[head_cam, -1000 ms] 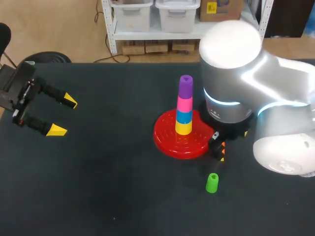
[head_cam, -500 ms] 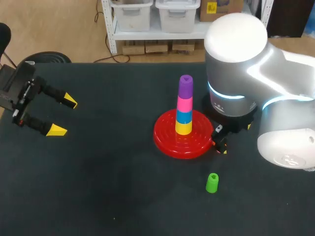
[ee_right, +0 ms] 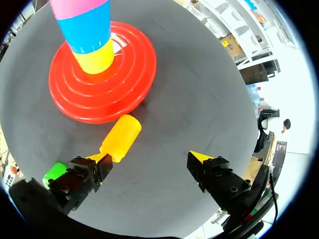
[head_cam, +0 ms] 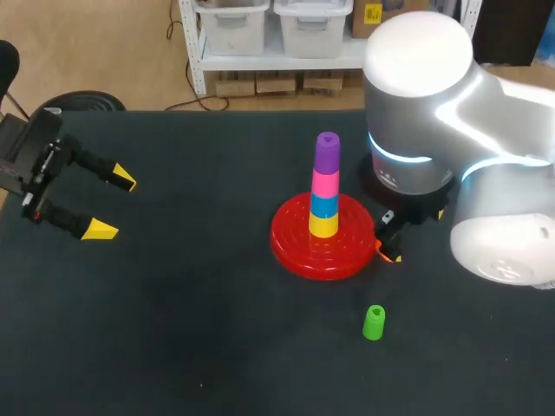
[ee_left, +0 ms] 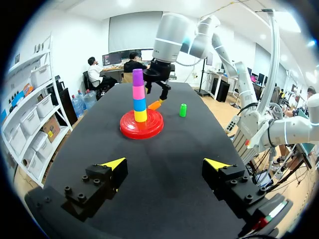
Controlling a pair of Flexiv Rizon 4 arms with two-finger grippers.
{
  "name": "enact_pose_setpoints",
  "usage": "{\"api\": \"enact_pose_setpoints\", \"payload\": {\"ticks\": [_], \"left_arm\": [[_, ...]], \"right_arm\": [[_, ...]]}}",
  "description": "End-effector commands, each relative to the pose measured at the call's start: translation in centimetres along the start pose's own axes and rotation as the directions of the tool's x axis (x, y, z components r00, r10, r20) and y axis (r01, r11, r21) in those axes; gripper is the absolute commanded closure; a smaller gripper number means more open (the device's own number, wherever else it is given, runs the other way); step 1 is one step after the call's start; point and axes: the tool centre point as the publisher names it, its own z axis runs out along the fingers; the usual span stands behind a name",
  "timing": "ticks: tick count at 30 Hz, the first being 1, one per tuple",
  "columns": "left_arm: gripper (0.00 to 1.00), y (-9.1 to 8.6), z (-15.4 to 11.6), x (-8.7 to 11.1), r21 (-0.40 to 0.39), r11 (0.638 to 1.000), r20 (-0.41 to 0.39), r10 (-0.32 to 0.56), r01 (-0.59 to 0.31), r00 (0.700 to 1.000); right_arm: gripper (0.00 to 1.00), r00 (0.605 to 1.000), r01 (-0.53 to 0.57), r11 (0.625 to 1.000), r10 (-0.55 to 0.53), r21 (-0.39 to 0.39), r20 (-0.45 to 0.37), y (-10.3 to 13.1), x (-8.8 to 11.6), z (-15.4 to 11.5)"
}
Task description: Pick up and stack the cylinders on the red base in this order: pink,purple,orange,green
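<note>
Standing near the middle of the dark tabletop point(head_cam: 217, 347) is a round red base point(head_cam: 299, 247) carrying a stack of four cylinders. From the bottom up they are a yellow cylinder point(head_cam: 323, 225), a blue cylinder point(head_cam: 324, 205), a pink cylinder point(head_cam: 325, 184) and a purple cylinder point(head_cam: 327, 152).

The right arm point(head_cam: 451, 121) comes in from the right side, and its right gripper point(ee_right: 148, 158) hangs low over the tabletop, just beside the base. This gripper is spread wide and holds nothing. An orange cylinder point(ee_right: 121, 138) lies on its side on the tabletop, close to the rim of the base. One end of it sits right at the yellow tip of one finger point(ee_right: 87, 177), and I cannot tell whether they touch. The other finger is well apart from it.

A green cylinder point(head_cam: 374, 321) stands upright alone on the tabletop, nearer the front edge and apart from the base.

The left gripper point(head_cam: 111, 204) hangs at the far left of the tabletop, well apart from all the cylinders. Its yellow tips are spread wide, with nothing between them.
</note>
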Motion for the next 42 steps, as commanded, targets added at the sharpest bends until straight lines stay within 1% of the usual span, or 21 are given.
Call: {"api": "enact_pose_setpoints", "payload": {"ticks": [1, 6, 26, 33, 37, 42], "left_arm": [[0.0, 0.0, 0.1, 0.1, -0.001, 1.0, 0.001, 0.003, -0.003, 1.0], [0.0, 0.0, 0.1, 0.1, -0.001, 1.0, 0.001, 0.003, -0.003, 1.0], [0.0, 0.0, 0.1, 0.1, -0.001, 1.0, 0.001, 0.003, -0.003, 1.0], [0.0, 0.0, 0.1, 0.1, -0.001, 1.0, 0.001, 0.003, -0.003, 1.0], [0.0, 0.0, 0.1, 0.1, -0.001, 1.0, 0.001, 0.003, -0.003, 1.0], [0.0, 0.0, 0.1, 0.1, -0.001, 1.0, 0.001, 0.003, -0.003, 1.0]], "right_arm": [[0.0, 1.0, 0.0, 1.0, 0.0, -0.006, -0.005, -0.4, -0.6, 0.1], [0.0, 1.0, -0.005, 1.0, 0.006, -0.019, 0.012, -0.8, -1.1, 0.0], [0.0, 1.0, 0.002, 1.0, -0.002, -0.007, 0.022, -1.9, -2.2, -0.5], [0.0, 0.999, 0.004, 1.0, -0.004, 0.002, 0.042, -1.9, -2.3, -1.0], [0.0, 0.998, 0.001, 1.0, -0.001, 0.001, 0.069, -1.8, -2.4, -1.4], [0.0, 0.997, -0.001, 1.0, 0.0, 0.014, 0.075, -1.6, -2.3, -2.2]]}}
